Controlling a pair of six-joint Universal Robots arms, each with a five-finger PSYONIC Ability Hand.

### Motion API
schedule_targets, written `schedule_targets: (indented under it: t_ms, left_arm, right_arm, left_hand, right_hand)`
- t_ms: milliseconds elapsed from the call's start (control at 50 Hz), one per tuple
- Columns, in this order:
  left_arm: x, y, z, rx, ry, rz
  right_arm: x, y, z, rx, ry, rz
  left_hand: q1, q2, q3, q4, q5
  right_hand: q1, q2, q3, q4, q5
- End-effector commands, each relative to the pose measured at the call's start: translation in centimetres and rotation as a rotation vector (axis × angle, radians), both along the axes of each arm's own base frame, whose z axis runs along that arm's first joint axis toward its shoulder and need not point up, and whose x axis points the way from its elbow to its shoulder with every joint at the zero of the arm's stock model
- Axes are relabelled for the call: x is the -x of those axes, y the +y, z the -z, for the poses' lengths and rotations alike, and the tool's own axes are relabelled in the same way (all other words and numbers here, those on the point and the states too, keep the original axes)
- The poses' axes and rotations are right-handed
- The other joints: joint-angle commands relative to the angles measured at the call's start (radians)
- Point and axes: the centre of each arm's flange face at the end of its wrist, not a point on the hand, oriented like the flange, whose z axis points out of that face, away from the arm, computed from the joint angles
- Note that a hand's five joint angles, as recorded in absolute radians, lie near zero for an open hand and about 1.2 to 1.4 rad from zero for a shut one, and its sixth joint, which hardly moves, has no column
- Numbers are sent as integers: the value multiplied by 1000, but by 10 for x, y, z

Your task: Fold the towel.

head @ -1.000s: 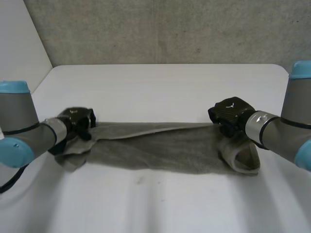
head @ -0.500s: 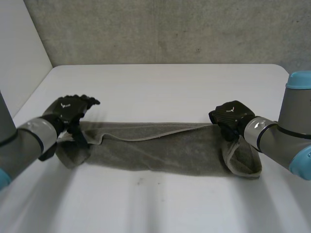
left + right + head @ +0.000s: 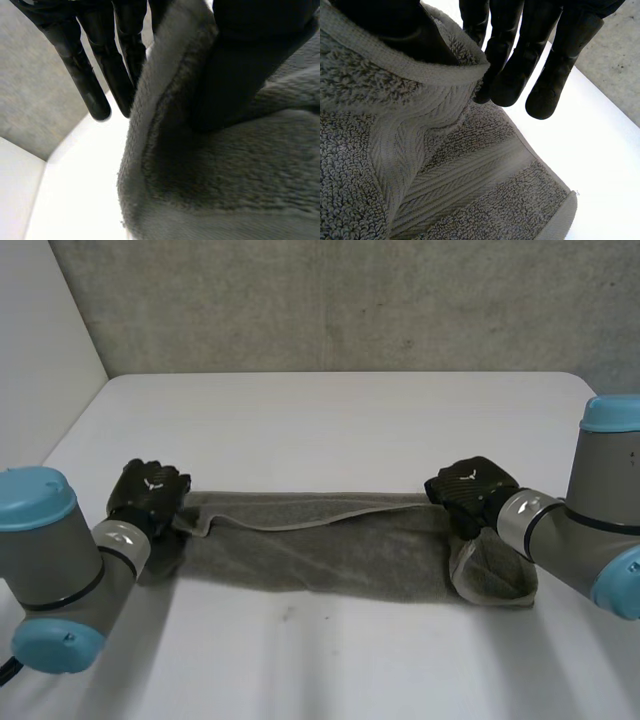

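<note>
The left hand [image 3: 148, 495] sits at the left end of the towel [image 3: 320, 545], pinching its edge between thumb and fingers. The grey towel lies as a long band across the white table [image 3: 330, 410]. At the towel's right end, the right hand [image 3: 468, 488] pinches a raised corner likewise.

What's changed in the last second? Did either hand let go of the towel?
The left hand rose a little and turned slightly, staying at the left end of the towel, which it now pinches. The right hand kept pinching the right end; the towel stayed stretched on the table.
</note>
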Motion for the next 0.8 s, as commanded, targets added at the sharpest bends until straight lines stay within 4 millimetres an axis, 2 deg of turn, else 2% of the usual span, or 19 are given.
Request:
schedule_targets:
  t_ms: [20, 80, 160, 180, 200, 220, 240, 260, 280, 300, 340, 440, 520, 540, 600, 640, 700, 740, 800]
  left_arm:
    - [-3, -7, -25, 99, 31, -7]
    - [-2, -5, -60, 197, 66, -5]
    - [-2, 1, -105, 315, 132, -2]
    - [-4, 3, -132, 385, 186, -2]
    - [-5, 3, -160, 455, 245, 2]
    - [-5, 3, -161, 456, 245, 2]
    - [-3, 4, -193, 536, 309, 24]
    - [-3, 4, -194, 537, 310, 25]
    - [-2, 2, -225, 612, 369, 57]
    - [1, 1, -254, 680, 428, 102]
    - [3, 0, -280, 739, 493, 146]
    - [1, -10, -327, 839, 703, 228]
    - [-16, -25, -325, 801, 837, 225]
    - [-16, -25, -325, 801, 837, 225]
    - [-30, -39, -290, 677, 863, 162]
    - [-43, -46, -253, 562, 842, 87]
    - [-44, -45, -235, 499, 831, 60]
    - [-45, -37, -202, 355, 806, 25]
    - [-45, -22, -189, 249, 774, 4]
  right_arm:
    - [5, 1, -32, 67, -19, 14]
    - [6, 4, -50, 99, -30, 14]
    - [10, 21, -115, 227, -76, 0]
    - [10, 24, -142, 303, -102, -5]
    - [10, 24, -142, 304, -102, -5]
    - [11, 25, -173, 402, -130, -5]
    - [11, 25, -174, 403, -130, -5]
    - [11, 23, -210, 528, -162, -5]
    - [9, 19, -239, 638, -196, -8]
    - [9, 19, -239, 639, -196, -8]
    - [2, 12, -299, 928, -298, -43]
    - [-2, 9, -336, 1198, -377, -58]
    - [-1, 2, -321, 1142, -354, -51]
    - [-1, -2, -298, 1037, -322, -50]
    - [-1, -3, -271, 905, -283, -62]
    - [-3, 3, -225, 692, -213, -101]
    - [7, 6, -189, 523, -136, -103]
    - [13, 7, -176, 463, -90, -97]
    - [21, 16, -162, 384, -9, -97]
  left_hand:
    - [341, 341, 342, 340, 341]
    - [341, 341, 342, 340, 341]
    - [341, 341, 342, 340, 341]
    - [341, 341, 342, 340, 341]
    - [341, 341, 342, 340, 341]
    - [341, 341, 342, 340, 341]
    - [341, 341, 342, 340, 341]
    - [341, 341, 342, 340, 341]
    - [341, 341, 342, 340, 341]
    - [341, 341, 342, 340, 341]
    - [341, 341, 342, 340, 341]
    - [341, 341, 342, 340, 341]
    - [341, 341, 342, 340, 341]
    - [341, 341, 342, 340, 341]
    - [341, 341, 342, 340, 341]
    - [341, 341, 342, 340, 341]
    - [341, 341, 342, 340, 341]
    - [341, 341, 342, 340, 341]
    - [341, 341, 342, 340, 341]
  right_hand:
    - [67, 63, 66, 62, 57]
    - [67, 63, 66, 62, 57]
    - [67, 63, 66, 62, 57]
    - [67, 63, 66, 62, 57]
    - [67, 63, 66, 62, 57]
    - [67, 63, 66, 62, 57]
    - [67, 63, 66, 62, 57]
    - [67, 63, 66, 62, 57]
    - [67, 63, 66, 62, 57]
    - [67, 63, 66, 62, 57]
    - [67, 63, 66, 62, 57]
    - [67, 63, 66, 62, 57]
    - [67, 63, 66, 62, 57]
    - [67, 63, 66, 62, 57]
    - [67, 63, 66, 62, 57]
    - [67, 63, 66, 62, 57]
    - [67, 63, 66, 62, 57]
    - [67, 63, 66, 62, 57]
    - [67, 63, 66, 62, 57]
